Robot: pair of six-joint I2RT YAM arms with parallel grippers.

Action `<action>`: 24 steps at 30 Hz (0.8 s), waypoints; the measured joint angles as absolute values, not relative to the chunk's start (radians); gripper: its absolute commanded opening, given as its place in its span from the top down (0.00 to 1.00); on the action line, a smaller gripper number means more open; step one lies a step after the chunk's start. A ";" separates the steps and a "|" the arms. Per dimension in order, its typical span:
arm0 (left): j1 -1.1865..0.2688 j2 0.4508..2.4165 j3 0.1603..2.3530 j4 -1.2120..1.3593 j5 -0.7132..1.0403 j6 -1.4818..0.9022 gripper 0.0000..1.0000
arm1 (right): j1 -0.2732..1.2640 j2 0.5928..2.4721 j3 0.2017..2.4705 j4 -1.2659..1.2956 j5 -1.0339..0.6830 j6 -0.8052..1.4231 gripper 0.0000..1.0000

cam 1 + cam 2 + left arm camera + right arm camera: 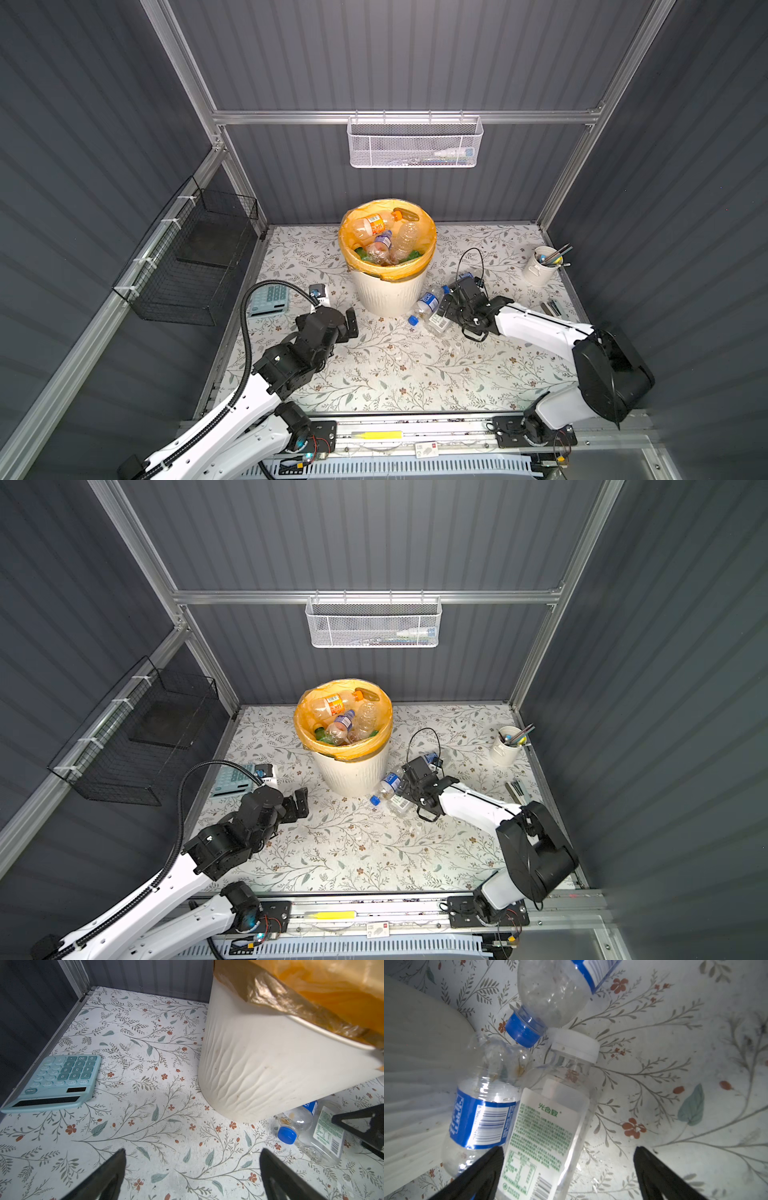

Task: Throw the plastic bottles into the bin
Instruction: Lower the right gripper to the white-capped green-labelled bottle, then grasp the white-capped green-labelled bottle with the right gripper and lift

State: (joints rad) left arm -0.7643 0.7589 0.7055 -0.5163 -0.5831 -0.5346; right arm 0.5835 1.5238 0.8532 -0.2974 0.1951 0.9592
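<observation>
At the left edge of both top views a black wire basket hangs on the wall, no part of this job. Right of it, a pale blue calculator lies flat on the counter. Next comes the left gripper, lower left of centre. Its jaws are spread and carry nothing, and in the left wrist view only bare floral counter shows between them. It seems parked there, clear of the work on the other side.

In the upper middle stands the bin, its orange bag folded over the rim to hold the liner in place. Plastic bottles already pile near its brim. Just lower right of its base, three more lie on their sides in a huddle, one against the bin wall: two blue-labelled bottles and a white-capped bottle with green print. The right gripper hangs low over them, jaws wide, gripping nothing yet. In the right wrist view the white-capped bottle lies between its jaws, so I judge that one is lined up for the grasp. Far right, a white cup of pens stands well apart, to be left alone.
</observation>
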 measured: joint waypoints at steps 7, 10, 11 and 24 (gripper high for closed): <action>-0.764 0.754 0.697 -0.516 -0.584 -0.535 0.00 | 0.569 1.560 0.850 -0.308 0.182 0.922 0.16; -0.764 0.753 0.694 -0.516 -0.584 -0.535 0.00 | 0.548 1.526 0.817 -0.300 0.176 0.899 0.22; -0.764 0.752 0.693 -0.516 -0.584 -0.535 0.00 | 0.540 1.509 0.802 -0.305 0.176 0.891 0.22; -0.764 0.774 0.690 -0.491 -0.579 -0.535 0.00 | 0.433 1.185 0.666 -0.509 0.214 0.829 0.08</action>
State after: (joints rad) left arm -0.7643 0.7742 0.6895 -0.4908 -0.5789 -0.5346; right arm 0.4332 1.1847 0.6662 -0.5087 0.2138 0.8291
